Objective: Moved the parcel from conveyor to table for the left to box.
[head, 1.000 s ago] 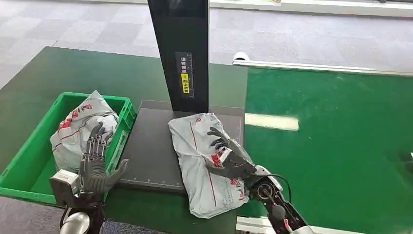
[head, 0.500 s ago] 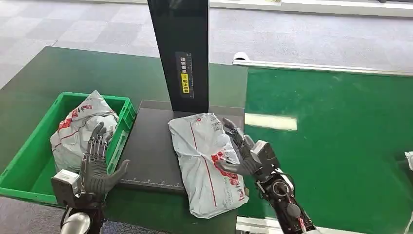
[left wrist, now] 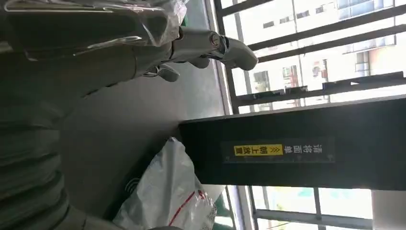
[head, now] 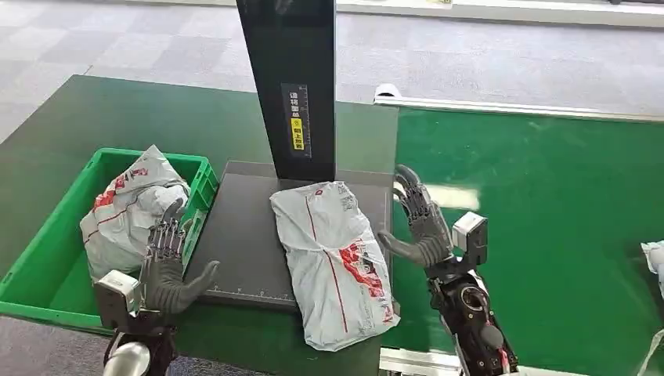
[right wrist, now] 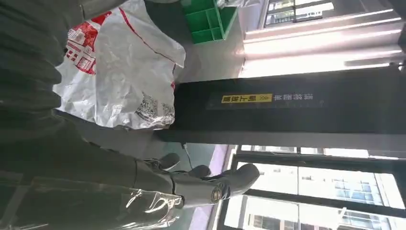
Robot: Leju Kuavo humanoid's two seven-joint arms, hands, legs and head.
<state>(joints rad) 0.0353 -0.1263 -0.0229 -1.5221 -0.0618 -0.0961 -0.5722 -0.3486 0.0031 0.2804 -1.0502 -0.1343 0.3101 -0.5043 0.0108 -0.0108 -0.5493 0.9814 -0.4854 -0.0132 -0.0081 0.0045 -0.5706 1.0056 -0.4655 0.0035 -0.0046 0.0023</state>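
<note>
Parcel lying on the black platform, frame centre.
My right hand (head: 427, 227) is hovering spread just right of the grey parcel (head: 333, 254), not touching; my left hand (head: 168, 270) is hanging empty, lower left.

Grey parcel (head: 335, 258) flat on table (head: 243, 243)

L hand (head: 166, 270) & R hand (head: 423, 227) both raised, fingers spread, holding nothing.

Right hand (head: 423, 227) off parcel (head: 333, 258)
</note>
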